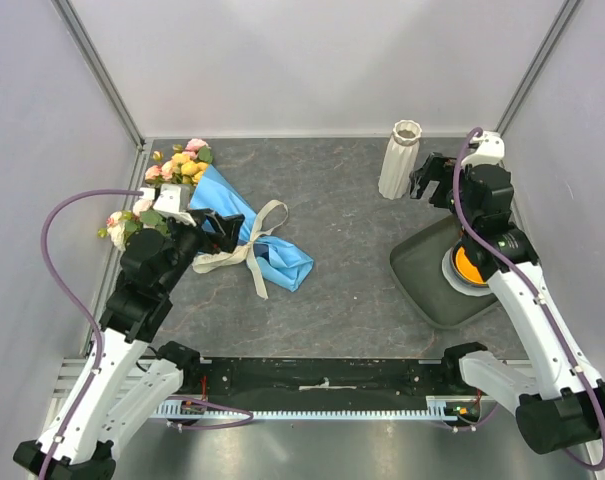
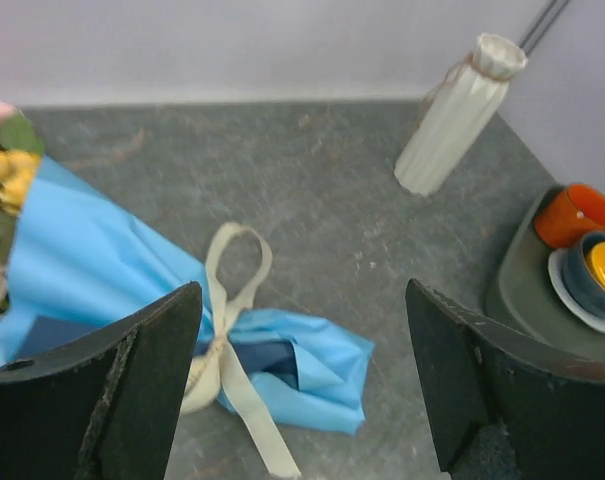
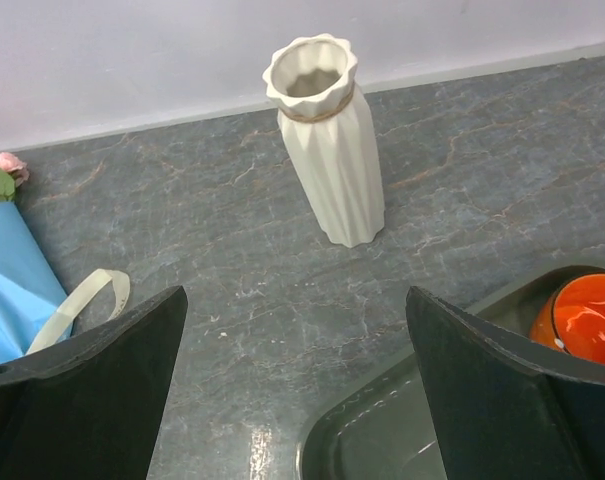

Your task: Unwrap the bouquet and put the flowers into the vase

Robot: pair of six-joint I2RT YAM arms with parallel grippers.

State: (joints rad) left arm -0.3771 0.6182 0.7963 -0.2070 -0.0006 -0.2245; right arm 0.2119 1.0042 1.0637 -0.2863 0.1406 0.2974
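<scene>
The bouquet [image 1: 267, 250] lies on the left of the table, wrapped in blue paper [image 2: 92, 260] and tied with a cream ribbon [image 2: 227, 340]. Its flowers [image 1: 180, 165], pink, cream and yellow heads, point to the back left corner. My left gripper [image 1: 225, 228] hovers open over the wrapped middle, and in its wrist view the ribbon knot sits by its left finger [image 2: 132, 380]. The white ribbed vase [image 1: 402, 160] stands upright at the back right. My right gripper [image 1: 427, 182] hangs open beside it, holding nothing; the vase [image 3: 332, 150] shows ahead in its wrist view.
A dark grey tray [image 1: 427, 285] lies at the right under my right arm, holding an orange cup [image 3: 587, 320] and a stacked bowl [image 2: 602, 275]. White walls close in on three sides. A ribbon tail trails toward the table's front.
</scene>
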